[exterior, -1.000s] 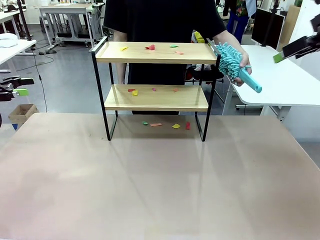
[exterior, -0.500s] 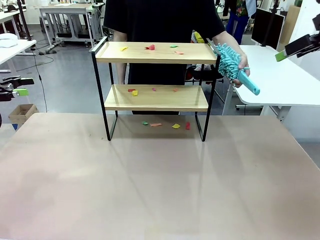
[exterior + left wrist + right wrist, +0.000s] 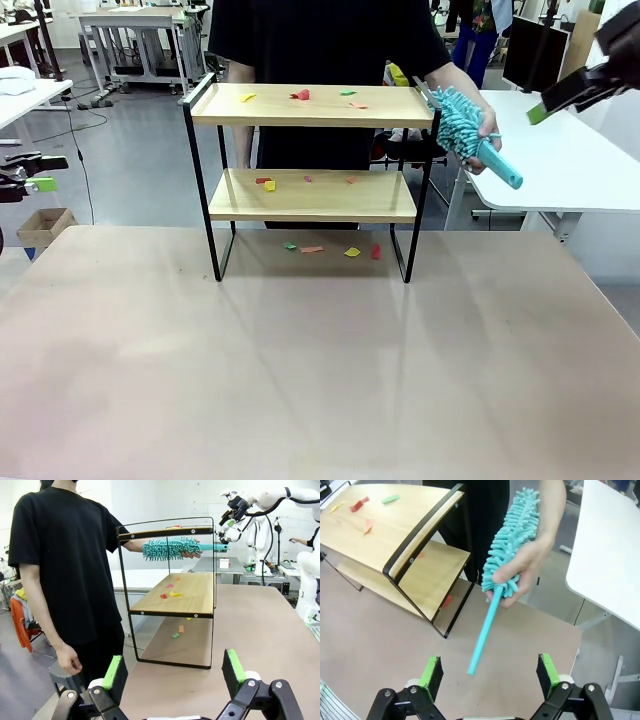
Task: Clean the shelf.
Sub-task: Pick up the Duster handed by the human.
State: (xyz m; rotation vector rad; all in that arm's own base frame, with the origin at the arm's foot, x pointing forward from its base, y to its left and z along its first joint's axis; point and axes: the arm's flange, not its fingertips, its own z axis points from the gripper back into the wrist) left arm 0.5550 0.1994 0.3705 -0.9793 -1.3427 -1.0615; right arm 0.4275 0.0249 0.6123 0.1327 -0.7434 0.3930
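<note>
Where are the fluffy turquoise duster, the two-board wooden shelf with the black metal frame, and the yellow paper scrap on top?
Fluffy turquoise duster (image 3: 514, 537): right wrist view, on its fluffy head.
Wooden shelf (image 3: 290, 111): front view, bare part of top board.
Yellow paper scrap (image 3: 248, 97): front view, its middle.

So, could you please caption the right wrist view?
Open right gripper faces a teal duster held out by a person's hand beside the shelf.
</note>
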